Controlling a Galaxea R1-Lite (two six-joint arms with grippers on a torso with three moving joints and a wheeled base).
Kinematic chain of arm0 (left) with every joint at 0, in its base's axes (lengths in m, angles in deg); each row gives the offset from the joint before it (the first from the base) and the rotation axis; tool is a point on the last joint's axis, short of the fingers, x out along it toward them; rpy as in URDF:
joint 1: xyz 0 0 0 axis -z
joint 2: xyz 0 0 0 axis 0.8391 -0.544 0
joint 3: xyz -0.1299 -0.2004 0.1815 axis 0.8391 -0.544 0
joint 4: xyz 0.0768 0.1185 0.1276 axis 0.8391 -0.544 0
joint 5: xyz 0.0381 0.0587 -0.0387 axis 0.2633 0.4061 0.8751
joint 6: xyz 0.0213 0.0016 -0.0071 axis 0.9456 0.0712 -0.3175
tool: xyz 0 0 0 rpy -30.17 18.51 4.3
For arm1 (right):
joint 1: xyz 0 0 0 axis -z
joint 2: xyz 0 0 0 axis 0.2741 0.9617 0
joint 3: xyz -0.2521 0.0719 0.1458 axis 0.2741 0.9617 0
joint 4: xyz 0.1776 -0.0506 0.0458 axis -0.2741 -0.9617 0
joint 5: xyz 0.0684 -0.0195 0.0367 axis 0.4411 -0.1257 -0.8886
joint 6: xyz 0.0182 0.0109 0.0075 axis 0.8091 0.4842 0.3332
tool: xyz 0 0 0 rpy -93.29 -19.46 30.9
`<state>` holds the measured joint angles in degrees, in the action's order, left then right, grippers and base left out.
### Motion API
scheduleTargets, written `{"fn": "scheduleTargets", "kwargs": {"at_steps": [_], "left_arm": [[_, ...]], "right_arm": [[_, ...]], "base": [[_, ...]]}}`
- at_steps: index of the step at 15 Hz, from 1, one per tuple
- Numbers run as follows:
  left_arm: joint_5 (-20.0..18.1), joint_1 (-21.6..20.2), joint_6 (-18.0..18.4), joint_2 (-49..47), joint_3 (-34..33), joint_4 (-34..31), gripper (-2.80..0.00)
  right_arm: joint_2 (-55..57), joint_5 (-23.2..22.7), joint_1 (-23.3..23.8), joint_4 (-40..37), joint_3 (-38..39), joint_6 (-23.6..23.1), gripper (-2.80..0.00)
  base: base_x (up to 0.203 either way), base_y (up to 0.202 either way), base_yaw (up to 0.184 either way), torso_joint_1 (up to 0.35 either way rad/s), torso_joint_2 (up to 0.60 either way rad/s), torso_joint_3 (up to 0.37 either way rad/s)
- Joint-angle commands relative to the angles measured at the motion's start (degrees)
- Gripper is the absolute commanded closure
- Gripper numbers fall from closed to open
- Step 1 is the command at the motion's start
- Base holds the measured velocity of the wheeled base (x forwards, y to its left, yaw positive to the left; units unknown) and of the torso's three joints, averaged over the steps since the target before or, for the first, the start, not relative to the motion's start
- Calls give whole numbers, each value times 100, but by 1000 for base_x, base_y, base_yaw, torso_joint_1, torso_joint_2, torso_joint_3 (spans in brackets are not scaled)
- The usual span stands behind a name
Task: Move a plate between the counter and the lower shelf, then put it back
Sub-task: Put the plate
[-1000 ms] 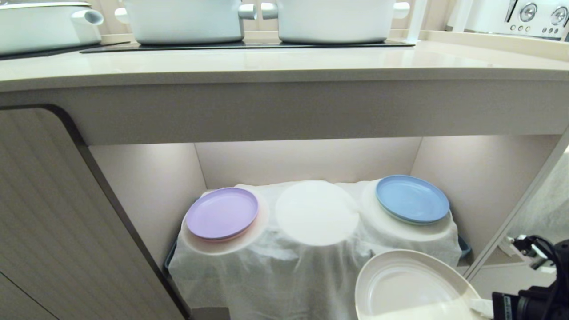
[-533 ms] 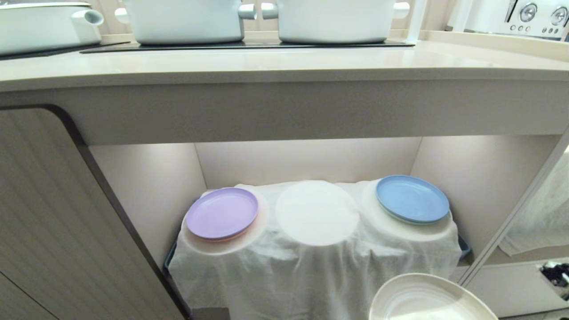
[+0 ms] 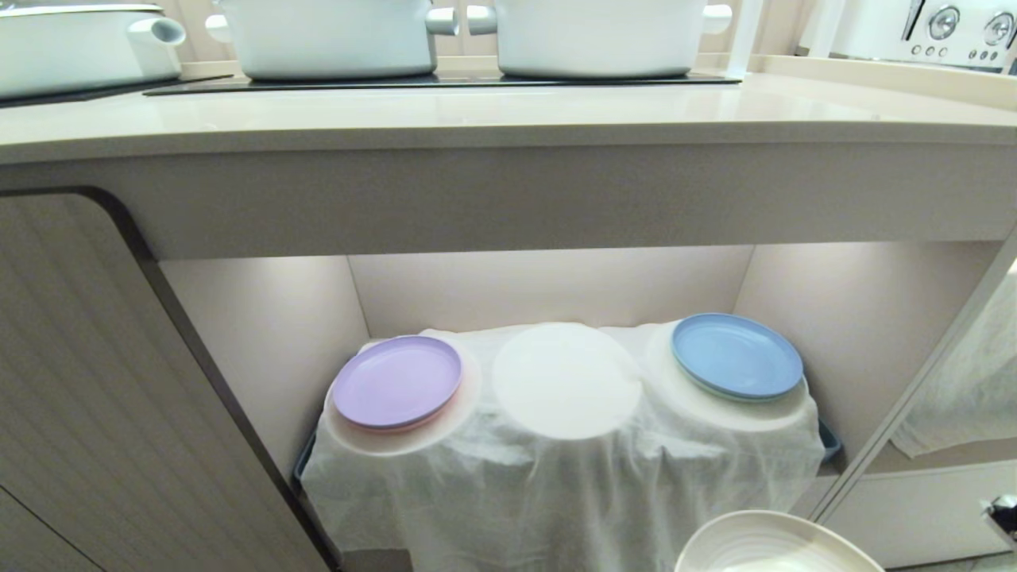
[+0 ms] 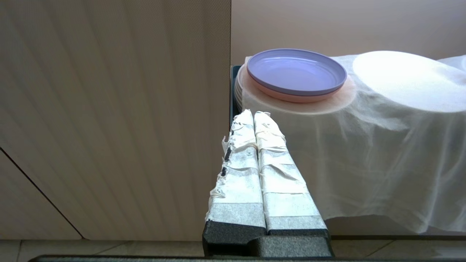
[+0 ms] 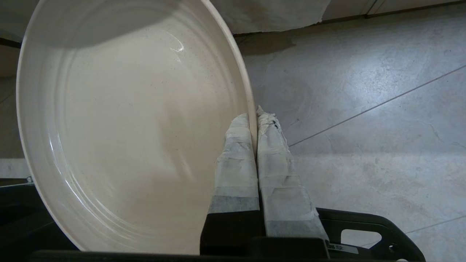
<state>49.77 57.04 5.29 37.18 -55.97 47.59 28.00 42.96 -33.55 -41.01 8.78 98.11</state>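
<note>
The cream-beige plate (image 5: 138,123) hangs from my right gripper (image 5: 255,118), which is shut on its rim, over the grey floor. In the head view only the plate's far edge (image 3: 775,544) shows, at the bottom right, in front of and below the lower shelf (image 3: 548,290). The shelf's middle cloth-covered pad (image 3: 566,380) is bare. The counter (image 3: 477,119) runs across above the shelf. My left gripper (image 4: 253,113) is shut on nothing, low beside the ribbed cabinet door (image 4: 109,116).
A lilac plate (image 3: 396,381) lies on the left pad and a blue plate (image 3: 736,355) on the right pad. White pots (image 3: 330,36) stand on the counter's black panel (image 3: 437,79). White cloth (image 3: 556,485) hangs down the shelf's front.
The plate has sunk toward the bottom edge of the head view, away from the shelf. The right arm's dark wrist has nearly dropped out of the head view.
</note>
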Motion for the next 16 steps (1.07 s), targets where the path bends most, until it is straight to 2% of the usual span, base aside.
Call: {"fn": "scheduleTargets", "kwargs": {"at_steps": [1,10,13,16], "left_arm": [[2,0,-5,-4,0,1,0],[2,0,-5,-4,0,1,0],[2,0,-5,-4,0,1,0],[2,0,-5,-4,0,1,0]], "right_arm": [[-12,-6,-3,-6,21,25,0],[93,-33,-3,286,21,103,0],[93,-33,-11,295,13,385,0],[102,-33,-11,295,21,412,0]], "base": [[0,0,0,0,0,0],[0,0,0,0,0,0],[0,0,0,0,0,0],[0,0,0,0,0,0]]}}
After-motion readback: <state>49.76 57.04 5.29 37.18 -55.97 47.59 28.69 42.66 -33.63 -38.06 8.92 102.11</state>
